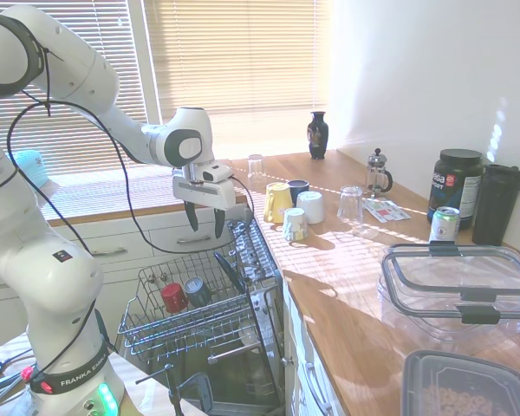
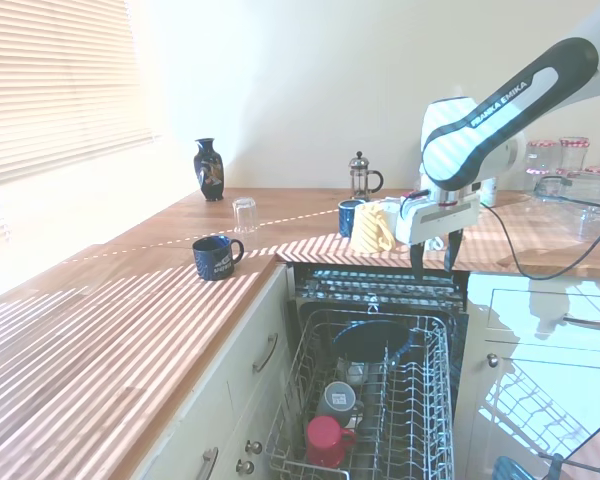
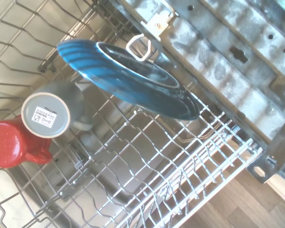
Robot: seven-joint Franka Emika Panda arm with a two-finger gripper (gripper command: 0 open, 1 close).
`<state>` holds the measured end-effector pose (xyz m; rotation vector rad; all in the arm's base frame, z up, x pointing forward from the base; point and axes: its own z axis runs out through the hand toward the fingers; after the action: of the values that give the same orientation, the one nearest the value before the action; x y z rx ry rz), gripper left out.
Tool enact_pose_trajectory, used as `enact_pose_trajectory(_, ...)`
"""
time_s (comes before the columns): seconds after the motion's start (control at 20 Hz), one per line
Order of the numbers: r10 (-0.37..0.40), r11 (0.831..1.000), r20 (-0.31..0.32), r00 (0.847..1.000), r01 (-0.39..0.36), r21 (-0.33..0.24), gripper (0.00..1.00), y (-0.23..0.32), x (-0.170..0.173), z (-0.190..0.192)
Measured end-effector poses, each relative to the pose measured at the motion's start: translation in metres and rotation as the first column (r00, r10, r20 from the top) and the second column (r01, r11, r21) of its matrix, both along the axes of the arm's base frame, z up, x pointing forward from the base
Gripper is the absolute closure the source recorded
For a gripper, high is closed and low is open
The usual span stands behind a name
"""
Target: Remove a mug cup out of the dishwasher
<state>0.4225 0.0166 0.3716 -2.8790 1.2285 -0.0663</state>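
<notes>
- Gripper [image 1: 206, 225] open, empty, high above the rack [image 1: 147, 325].
- Descend onto red mug [image 1: 173, 297], avoiding touching grey mug [image 1: 197, 290] and blue plate [image 3: 128, 78].

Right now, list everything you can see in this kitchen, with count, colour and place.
red mug: one, in the dishwasher rack, upside down
grey-blue mug: one, beside it
blue plate: one, on edge in rack
navy mug: one, on the wooden counter
vase: one, dark, by window
French press: one, counter
cups: cluster, yellow, white, blue, counter
clear glasses: two, counter
clear containers: two
gripper: white arm, open above rack
</notes>
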Motion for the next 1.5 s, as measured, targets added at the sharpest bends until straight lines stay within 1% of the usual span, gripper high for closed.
enact_pose_trajectory(0.15, 0.015, 1.000, 0.003, 1.000, -0.015, -0.010, 0.00, 0.003, 0.000, 0.000)
enact_pose_trajectory(0.3, 0.103, 0.994, -0.014, 0.995, -0.103, -0.033, 0.00, 0.033, -0.008, -0.019)
enact_pose_trajectory(0.4, 0.176, 0.983, -0.032, 0.984, -0.178, -0.042, 0.00, 0.062, -0.015, -0.039)
enact_pose_trajectory(0.5, 0.251, 0.966, -0.051, 0.967, -0.254, -0.057, 0.00, 0.088, -0.019, -0.059)
enact_pose_trajectory(0.55, 0.286, 0.955, -0.058, 0.957, -0.289, -0.062, 0.00, 0.099, -0.021, -0.069)
enact_pose_trajectory(0.65, 0.357, 0.930, -0.072, 0.931, -0.362, -0.070, 0.00, 0.120, -0.023, -0.090)
enact_pose_trajectory(0.75, 0.413, 0.905, -0.082, 0.907, -0.419, -0.074, 0.00, 0.137, -0.022, -0.108)
enact_pose_trajectory(0.85, 0.466, 0.878, -0.101, 0.879, -0.473, -0.070, 0.00, 0.156, -0.020, -0.126)
enact_pose_trajectory(0.9, 0.489, 0.866, -0.111, 0.865, -0.497, -0.060, 0.00, 0.167, -0.019, -0.137)
enact_pose_trajectory(1.05, 0.559, 0.823, -0.139, 0.817, -0.567, -0.023, 0.00, 0.206, -0.019, -0.172)
enact_pose_trajectory(1.15, 0.593, 0.800, -0.153, 0.791, -0.600, -0.003, 0.00, 0.228, -0.018, -0.191)
enact_pose_trajectory(1.25, 0.617, 0.781, -0.161, 0.770, -0.625, 0.004, 0.00, 0.245, -0.015, -0.204)
enact_pose_trajectory(1.5, 0.661, 0.740, -0.194, 0.724, -0.673, 0.011, 0.00, 0.273, -0.015, -0.236)
